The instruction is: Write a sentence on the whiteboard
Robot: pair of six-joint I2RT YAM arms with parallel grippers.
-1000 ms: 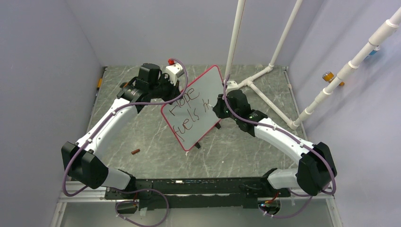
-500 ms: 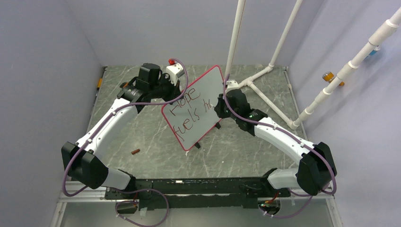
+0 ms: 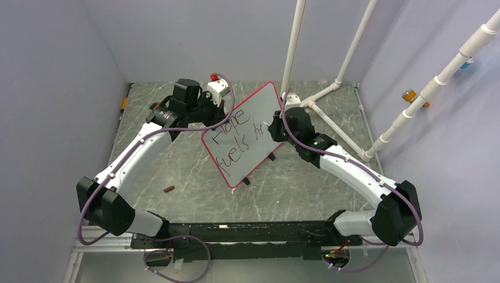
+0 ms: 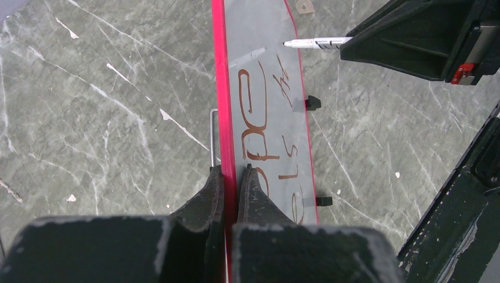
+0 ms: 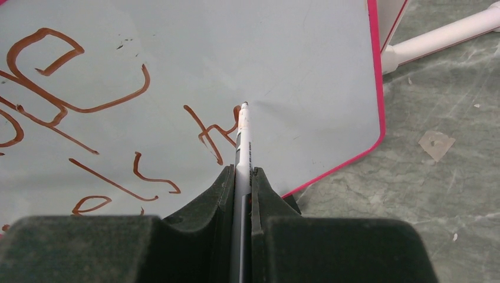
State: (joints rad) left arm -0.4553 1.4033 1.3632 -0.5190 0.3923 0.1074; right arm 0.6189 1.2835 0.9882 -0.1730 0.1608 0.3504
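Your left pincer (image 4: 230, 177) clamps tight on the red edge of the whiteboard (image 3: 244, 132), holding it tilted over the table (image 3: 177, 159) | right pincer (image 5: 242, 177) pinches a marker (image 5: 243, 135), tip at the board just past "th" | sentence (image 3: 236, 141) reads "Hope fuels th": unfinished, you have words left to write

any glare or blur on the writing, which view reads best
Top external: even soft light, no glare, the sentence small but readable. Left wrist: whiteboard foreshortened, left claw a soft dark mass. Right wrist: strokes by the marker large and sharp, cropped at left.
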